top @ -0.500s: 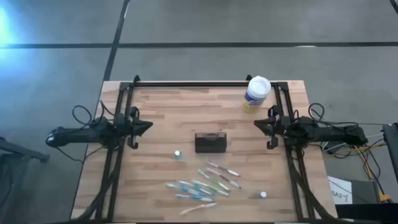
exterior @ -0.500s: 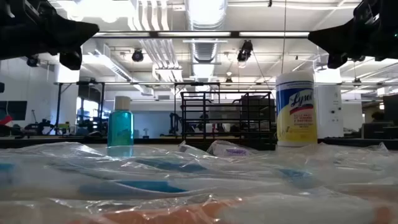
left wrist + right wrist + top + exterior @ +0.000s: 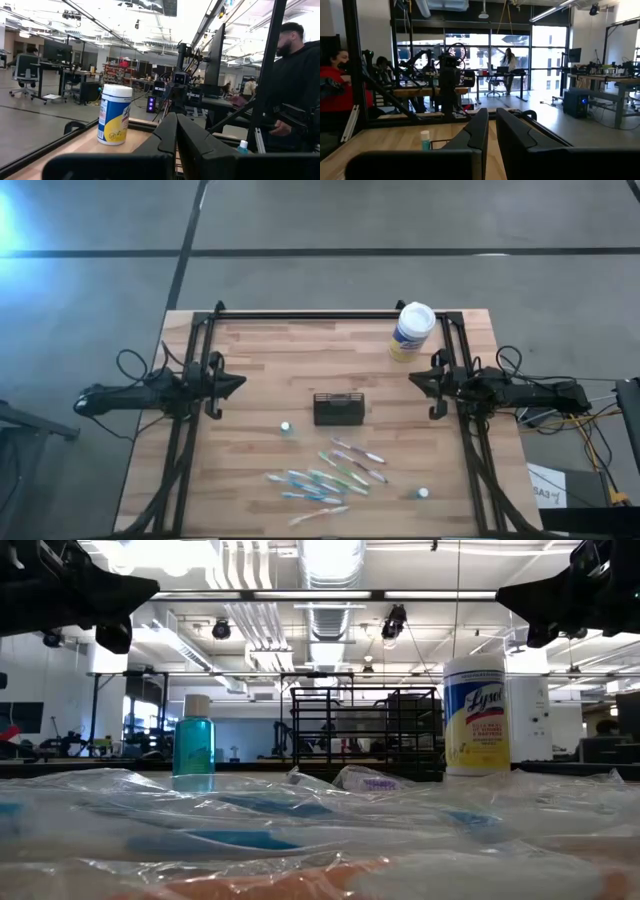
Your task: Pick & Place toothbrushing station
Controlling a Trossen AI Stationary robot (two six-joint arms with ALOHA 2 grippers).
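Observation:
The toothbrushing station (image 3: 339,409), a small black box, stands on its base at the middle of the wooden table (image 3: 270,350). No gripper touches it. My left gripper (image 3: 242,381) hovers at the table's left side, pointing toward the middle, fingers shut (image 3: 176,122) on nothing. My right gripper (image 3: 411,379) hovers at the right side, facing it, fingers also shut (image 3: 491,115) and holding nothing. Both stay well away from the station.
A white-lidded, yellow-labelled canister (image 3: 412,330) stands at the far right. Several bagged toothbrushes (image 3: 330,475) lie near the front edge. Small teal bottles stand left of the station (image 3: 286,426) and at the front right (image 3: 423,493). A black frame (image 3: 330,315) rims the table. A person (image 3: 295,85) stands beyond the table.

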